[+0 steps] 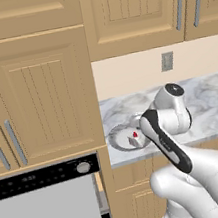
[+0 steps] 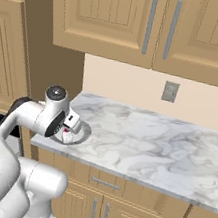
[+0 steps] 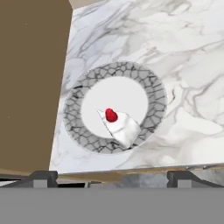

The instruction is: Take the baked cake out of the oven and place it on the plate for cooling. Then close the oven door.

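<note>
So the cake slice point(image 3: 119, 124) is sitting on the plate point(image 3: 151, 83) — little pale wedge with a red blob on top, lying in the white centre with its wide end reaching onto the grey crackled rim on the side nearest the counter edge. From the left base view you can just make out the red spot point(image 1: 134, 135) on the plate point(image 1: 117, 139), with the arm's wrist covering the right part of the dish.

The plate rests on the marble counter point(image 3: 183, 52), close to its front edge and right by the tall wooden cabinet side point(image 3: 30, 83).

The gripper point(image 3: 112, 178) hangs straight above the plate looking down on it, jaws spread wide and nothing between them — the two dark tips poke up at the bottom of the hand view, well apart and clear of the cake. In the right base view the hand point(image 2: 71, 121) is just over the plate point(image 2: 82, 133), at the left end of the counter.

Over to the left and lower down there's the oven point(image 1: 47, 177) with its black control panel and a silver knob point(image 1: 83, 167). The oven door point(image 1: 46, 216) shows its plain grey face below the panel, so it looks closed.

A wall outlet point(image 1: 167, 61) sits on the backsplash, upper cabinets point(image 2: 147, 21) above.
</note>
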